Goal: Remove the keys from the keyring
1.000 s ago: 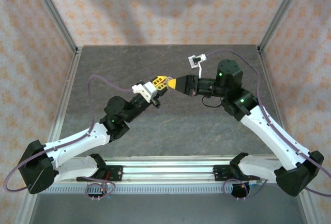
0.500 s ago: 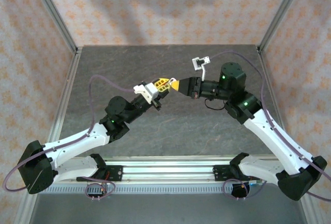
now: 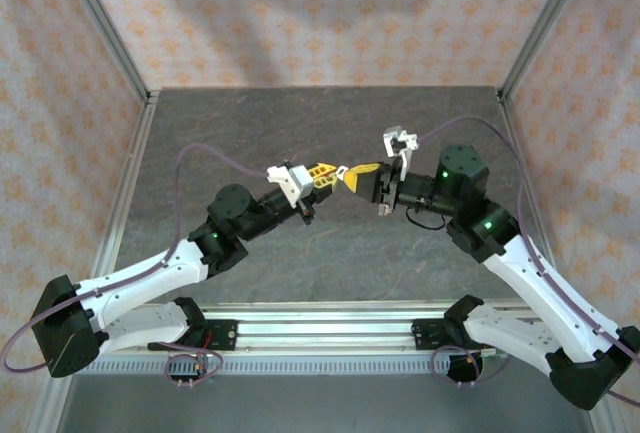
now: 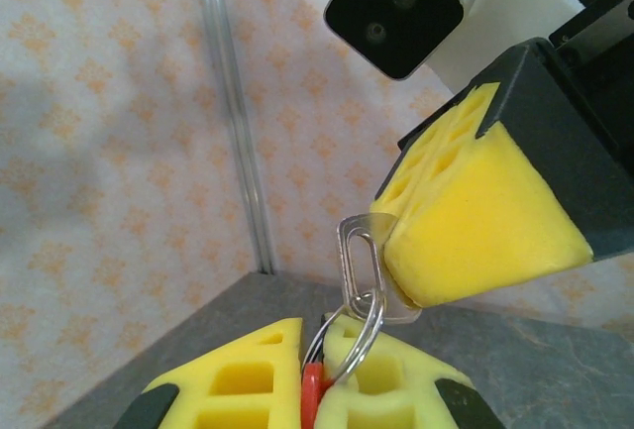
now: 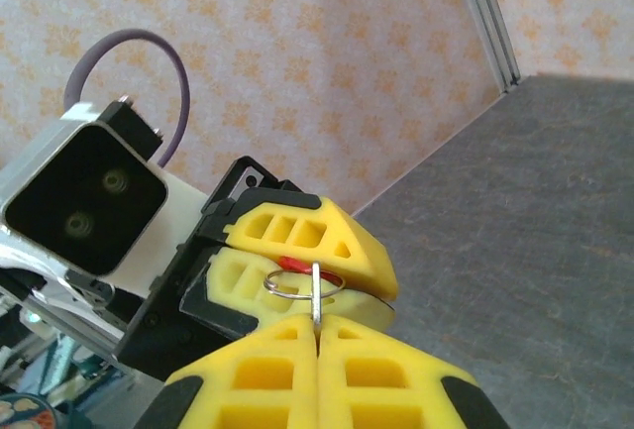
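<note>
Both grippers meet in mid-air above the table's middle. My left gripper [image 3: 318, 175] [image 4: 315, 375] is shut on a thin silver keyring [image 4: 363, 333] [image 5: 302, 283] and on a red piece [image 4: 311, 396] [image 5: 295, 265] that hangs on it. The ring sticks out past the fingertips. A silver key [image 4: 361, 251] [image 5: 316, 297] has the ring threaded through its slotted head. My right gripper [image 3: 353, 175] [image 5: 316, 328] is shut on that key's blade, edge-on to its own camera. The two pairs of yellow fingers nearly touch.
The dark grey table [image 3: 330, 243] lies below the held ring. Metal frame posts [image 3: 110, 43] and patterned walls [image 3: 320, 13] close in the back and sides. The left arm's purple cable [image 3: 215, 158] loops beside its wrist.
The right arm's wrist has rolled and its elbow has swung outward to the right. The meeting point of the two grippers has shifted slightly right and toward the near edge. Both stay shut.
</note>
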You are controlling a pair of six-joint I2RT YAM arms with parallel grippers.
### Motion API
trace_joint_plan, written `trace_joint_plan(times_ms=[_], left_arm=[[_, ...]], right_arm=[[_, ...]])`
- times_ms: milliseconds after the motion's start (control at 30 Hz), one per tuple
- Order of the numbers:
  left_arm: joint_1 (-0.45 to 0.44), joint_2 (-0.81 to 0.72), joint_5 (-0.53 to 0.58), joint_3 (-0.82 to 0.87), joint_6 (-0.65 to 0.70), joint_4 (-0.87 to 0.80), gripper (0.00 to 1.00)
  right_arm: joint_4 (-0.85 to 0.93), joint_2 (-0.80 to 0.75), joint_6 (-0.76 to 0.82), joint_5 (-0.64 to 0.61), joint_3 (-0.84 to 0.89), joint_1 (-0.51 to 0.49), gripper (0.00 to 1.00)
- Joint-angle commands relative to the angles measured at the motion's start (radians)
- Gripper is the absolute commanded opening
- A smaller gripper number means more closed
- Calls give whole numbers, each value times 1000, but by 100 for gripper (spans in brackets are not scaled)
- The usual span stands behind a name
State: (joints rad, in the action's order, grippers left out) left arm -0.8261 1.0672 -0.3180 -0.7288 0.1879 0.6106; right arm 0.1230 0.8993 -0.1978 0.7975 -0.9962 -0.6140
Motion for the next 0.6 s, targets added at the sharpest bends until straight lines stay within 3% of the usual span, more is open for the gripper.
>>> trace_joint_plan(times_ms=[0,300,567], left_arm=[[27,-52,86,-44,-35,5,0],[31,-61,85,-59,-47,-48,0],[42,-67,81,-85,-63,-109,0]], right_arm=[[-30,-70,124,-64,11,-3,0],[33,-117,307,-85,19,-39,0],[114,-132,447,-20,-6,-53,0]])
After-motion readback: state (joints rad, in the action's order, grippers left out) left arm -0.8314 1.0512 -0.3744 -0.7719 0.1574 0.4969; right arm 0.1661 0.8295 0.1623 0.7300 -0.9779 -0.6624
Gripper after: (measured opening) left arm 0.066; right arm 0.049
